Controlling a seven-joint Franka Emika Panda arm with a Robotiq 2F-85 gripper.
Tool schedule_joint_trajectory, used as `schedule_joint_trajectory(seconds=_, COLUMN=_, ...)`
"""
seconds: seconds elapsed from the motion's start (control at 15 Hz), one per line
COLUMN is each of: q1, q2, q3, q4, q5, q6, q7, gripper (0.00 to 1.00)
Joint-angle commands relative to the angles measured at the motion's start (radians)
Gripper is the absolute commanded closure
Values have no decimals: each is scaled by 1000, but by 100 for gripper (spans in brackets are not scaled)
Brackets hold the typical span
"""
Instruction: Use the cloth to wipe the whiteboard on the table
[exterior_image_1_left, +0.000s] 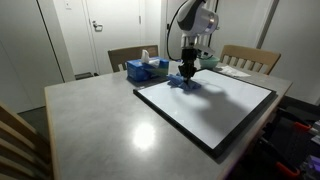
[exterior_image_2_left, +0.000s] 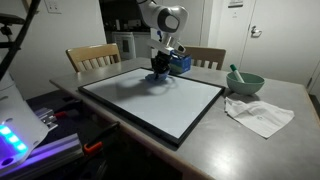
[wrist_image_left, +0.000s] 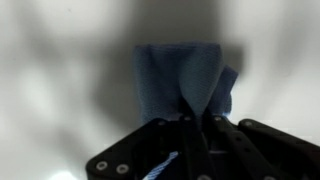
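All three views show fingers (wrist_image_left: 190, 146) pinching the blue cloth (wrist_image_left: 178, 78).

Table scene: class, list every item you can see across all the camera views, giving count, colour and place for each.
Table: one, grey, fills the scene.
Whiteboard: one, white with a black frame, flat on the table.
Cloth: one, blue, on the whiteboard near its far edge.
Tissue box: one, blue, on the table beyond the whiteboard.
Bowl: one, green, on the table beside the whiteboard.
Crumpled sheet: one, white, in front of the bowl.
Chairs: three, wooden, two behind the table, one at a near corner.
Arm: one, pale, over the whiteboard.
Gripper: one, black, shut on the cloth.
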Motion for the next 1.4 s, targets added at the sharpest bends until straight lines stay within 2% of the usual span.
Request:
schedule_joint_trajectory(seconds=0.0, q1=-22, q2=15, q3=-35, q4=-2, q5=-65, q6=-9, q7=-19, gripper=98)
schedule_joint_trajectory(seconds=0.27, q1=-30, q2=28, q3=-76, q4=24, q5=-158, q6=-54, q7=-26, gripper=98)
schedule_joint_trajectory(seconds=0.4, q1=-28, q2=5, q3=-73, q4=17, q5=-169, q6=-50, q7=-20, gripper=98)
schedule_joint_trajectory(seconds=0.47, q1=-28, q2=0, q3=-59, q4=19, q5=-144, q6=-48, q7=-4, gripper=91)
schedule_joint_trajectory(seconds=0.73, q1=-29, q2=0, q3=-61, q4=20, q5=-152, q6=-49, q7=-4, gripper=91)
schedule_joint_trajectory(seconds=0.8, q1=-29, q2=0, q3=-61, q4=20, q5=-152, q6=-49, q7=-4, gripper=98)
schedule_joint_trajectory(seconds=1.33, q1=-52, q2=44, q3=-118, q4=70, q5=-200, q6=-48, q7=-2, gripper=98)
